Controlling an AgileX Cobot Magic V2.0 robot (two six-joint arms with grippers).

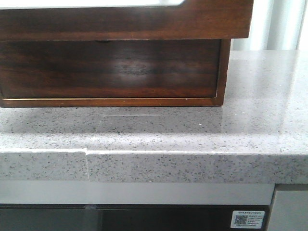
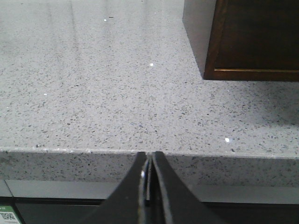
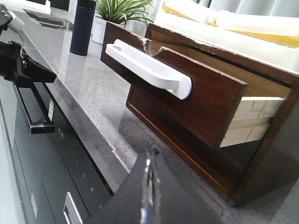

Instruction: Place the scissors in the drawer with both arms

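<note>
The scissors are not in view in any frame. The drawer (image 1: 125,21) is pulled out of the dark wooden box (image 1: 110,72) and overhangs the grey counter; in the right wrist view the drawer (image 3: 205,107) has a white bar handle (image 3: 149,70) on its front. My left gripper (image 2: 149,156) is shut and empty, at the counter's front edge, to the left of the box corner (image 2: 252,42). My right gripper (image 3: 149,158) is shut and empty, low over the counter edge in front of the box. Neither gripper shows in the front view.
The grey speckled counter (image 1: 250,130) has a seam in its front edge (image 1: 86,159). A dark bottle (image 3: 83,28) and a potted plant (image 3: 119,11) stand beyond the box. The left arm (image 3: 21,67) shows by the dark appliance front (image 3: 51,154) below the counter.
</note>
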